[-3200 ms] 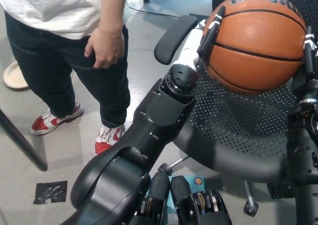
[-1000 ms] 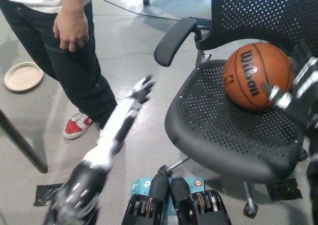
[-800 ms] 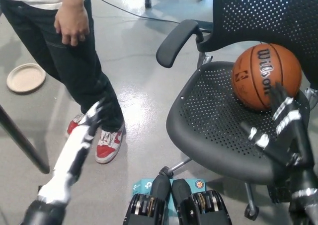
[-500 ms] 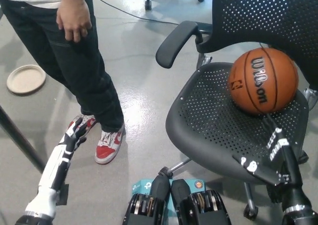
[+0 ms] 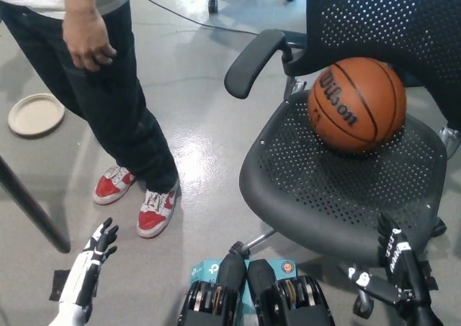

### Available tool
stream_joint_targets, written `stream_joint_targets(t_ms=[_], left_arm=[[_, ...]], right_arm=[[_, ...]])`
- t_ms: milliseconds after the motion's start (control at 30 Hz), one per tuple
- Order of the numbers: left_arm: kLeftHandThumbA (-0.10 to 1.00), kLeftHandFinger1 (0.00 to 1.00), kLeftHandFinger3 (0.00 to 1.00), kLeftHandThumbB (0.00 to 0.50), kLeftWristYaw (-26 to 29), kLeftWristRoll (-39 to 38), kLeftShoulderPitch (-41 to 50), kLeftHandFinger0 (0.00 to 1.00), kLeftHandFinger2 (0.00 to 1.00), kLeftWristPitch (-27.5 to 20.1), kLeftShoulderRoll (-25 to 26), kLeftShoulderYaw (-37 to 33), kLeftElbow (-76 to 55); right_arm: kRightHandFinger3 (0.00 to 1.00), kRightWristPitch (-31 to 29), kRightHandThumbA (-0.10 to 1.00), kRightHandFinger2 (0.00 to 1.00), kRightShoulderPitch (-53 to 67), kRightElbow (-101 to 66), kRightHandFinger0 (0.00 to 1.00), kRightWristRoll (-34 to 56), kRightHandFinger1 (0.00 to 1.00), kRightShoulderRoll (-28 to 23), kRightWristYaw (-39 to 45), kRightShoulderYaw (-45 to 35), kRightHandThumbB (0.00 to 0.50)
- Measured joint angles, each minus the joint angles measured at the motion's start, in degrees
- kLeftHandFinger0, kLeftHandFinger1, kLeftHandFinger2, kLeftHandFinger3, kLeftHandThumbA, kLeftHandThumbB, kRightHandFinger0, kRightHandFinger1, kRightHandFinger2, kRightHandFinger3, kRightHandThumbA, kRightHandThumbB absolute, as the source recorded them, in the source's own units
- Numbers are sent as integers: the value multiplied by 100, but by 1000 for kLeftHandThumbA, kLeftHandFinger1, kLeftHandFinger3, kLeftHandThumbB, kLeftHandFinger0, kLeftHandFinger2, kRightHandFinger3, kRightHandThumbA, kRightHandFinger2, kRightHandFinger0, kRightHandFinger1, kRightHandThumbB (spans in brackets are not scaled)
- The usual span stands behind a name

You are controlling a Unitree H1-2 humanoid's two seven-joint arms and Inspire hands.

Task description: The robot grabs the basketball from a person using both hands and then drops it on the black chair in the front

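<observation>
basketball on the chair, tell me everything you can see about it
The basketball is orange with a pebbled, leather-like skin, black seam lines and black Wilson lettering facing up and to the left. It looks fully inflated and undamaged. It rests toward the back of the black chair's perforated seat, close to the mesh backrest. Only the seat touches it for certain; neither robot hand is on it.

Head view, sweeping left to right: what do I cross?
Round plate on the floor → left robot hand, open, low → person's red shoes → chair armrest → basketball on the black chair → right robot hand, open, low.
</observation>
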Motion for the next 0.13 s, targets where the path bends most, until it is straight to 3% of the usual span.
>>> stream_joint_targets(t_ms=[133], left_arm=[[958,1000,1000,123,-14,-32,20,1000,1000,-98,-9,40,66]], right_arm=[[1000,-85,1000,1000,70,-1,1000,-14,1000,-18,38,-14,201]])
